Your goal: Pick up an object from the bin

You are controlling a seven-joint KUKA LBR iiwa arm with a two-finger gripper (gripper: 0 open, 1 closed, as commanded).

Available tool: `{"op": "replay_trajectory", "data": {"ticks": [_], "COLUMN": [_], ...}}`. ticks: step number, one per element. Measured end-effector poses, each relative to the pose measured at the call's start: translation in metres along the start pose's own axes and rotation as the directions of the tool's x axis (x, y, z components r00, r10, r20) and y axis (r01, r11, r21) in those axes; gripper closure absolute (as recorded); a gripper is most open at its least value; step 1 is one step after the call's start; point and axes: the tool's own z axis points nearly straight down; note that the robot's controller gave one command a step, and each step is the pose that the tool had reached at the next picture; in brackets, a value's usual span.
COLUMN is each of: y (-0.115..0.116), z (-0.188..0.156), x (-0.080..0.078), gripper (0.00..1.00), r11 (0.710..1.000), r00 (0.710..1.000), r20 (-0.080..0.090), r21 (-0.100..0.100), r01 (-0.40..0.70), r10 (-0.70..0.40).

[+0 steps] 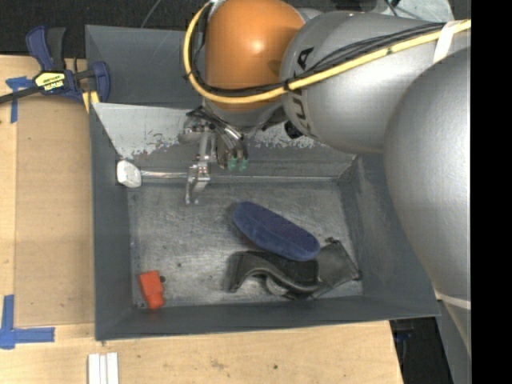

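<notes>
My gripper (194, 186) hangs below the orange wrist cover, near the bin's back wall and left of centre. Its tip is just at the right end of a clear rod with a white lump head (129, 174), which lies along the back wall at the left. I cannot tell whether it touches the rod. A dark blue oval pad (272, 230) lies to the lower right of the gripper, well apart from it. Nothing shows in the gripper.
A dark grey bent strap-like piece (290, 273) lies at the front right, partly under the blue pad. A small orange block (151, 289) sits in the front left corner. The arm and its cover overhang the bin's back right.
</notes>
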Motion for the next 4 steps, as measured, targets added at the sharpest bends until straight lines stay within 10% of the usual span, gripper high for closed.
{"op": "replay_trajectory", "data": {"ticks": [1,3,4], "y": [-0.062,-0.181,-0.18], "z": [0.095,0.124,0.122], "x": [0.005,0.071,0.068], "gripper": [0.0,0.0,1.0], "r11": [0.982,0.87,0.871], "r00": [0.982,0.87,0.871], "r20": [-0.006,0.009,0.017], "r21": [0.005,-0.005,-0.006], "r01": [-0.188,-0.493,-0.491], "r10": [0.188,0.493,0.491]}}
